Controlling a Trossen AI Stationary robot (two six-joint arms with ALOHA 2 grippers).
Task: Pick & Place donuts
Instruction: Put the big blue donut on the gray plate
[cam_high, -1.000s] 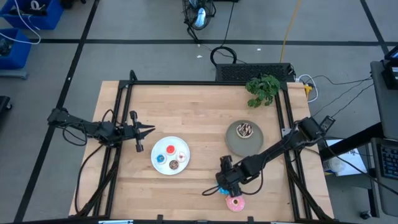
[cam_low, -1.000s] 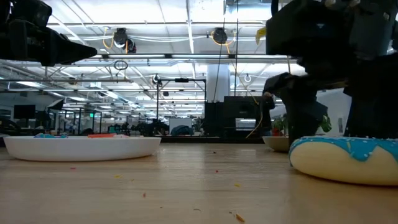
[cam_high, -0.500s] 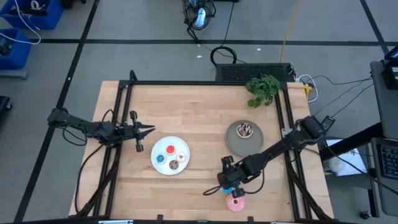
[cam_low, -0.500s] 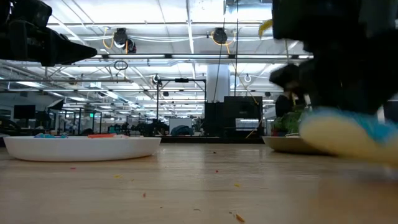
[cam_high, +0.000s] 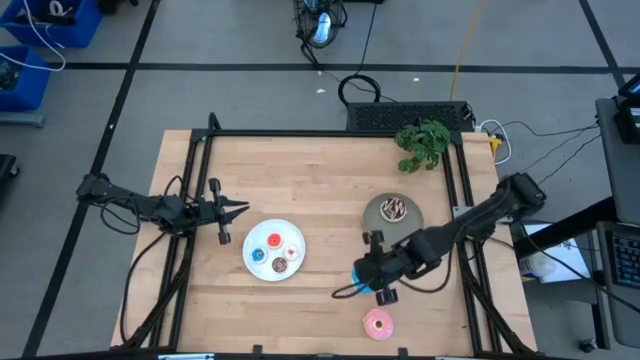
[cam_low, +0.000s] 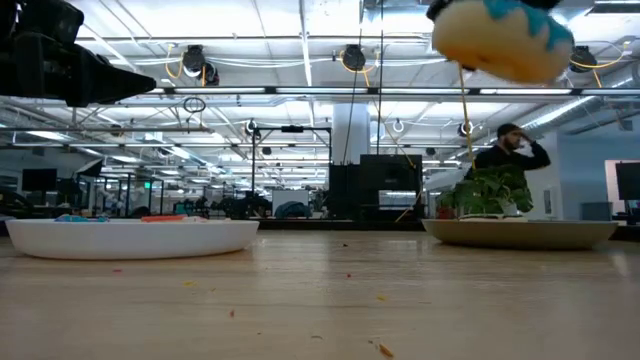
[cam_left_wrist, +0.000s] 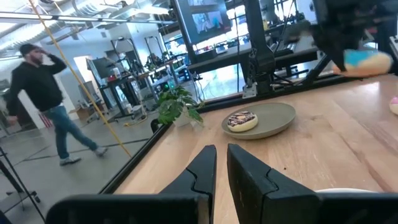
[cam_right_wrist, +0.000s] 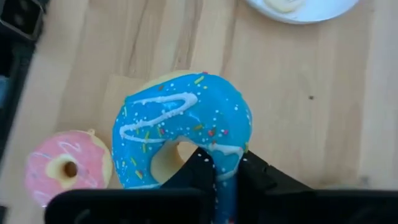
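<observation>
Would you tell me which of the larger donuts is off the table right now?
The blue-iced donut: the right tool grips it in the air; the pink-iced donut lies on the table.

I'm looking down on a light wooden table (cam_high: 320, 180) with a black frame along its edges. Directly on it sits a white round plate (cam_high: 258, 244) toward the left-centre, and a grey round plate (cam_high: 378, 232) toward the right. A pink-iced donut (cam_high: 378, 323) lies flat on the bare wood near the front edge, well apart from both plates. At the back right corner a small green plant (cam_high: 423, 144) rests on the tabletop. From table height I see tiny crumbs scattered on the wood.
</observation>
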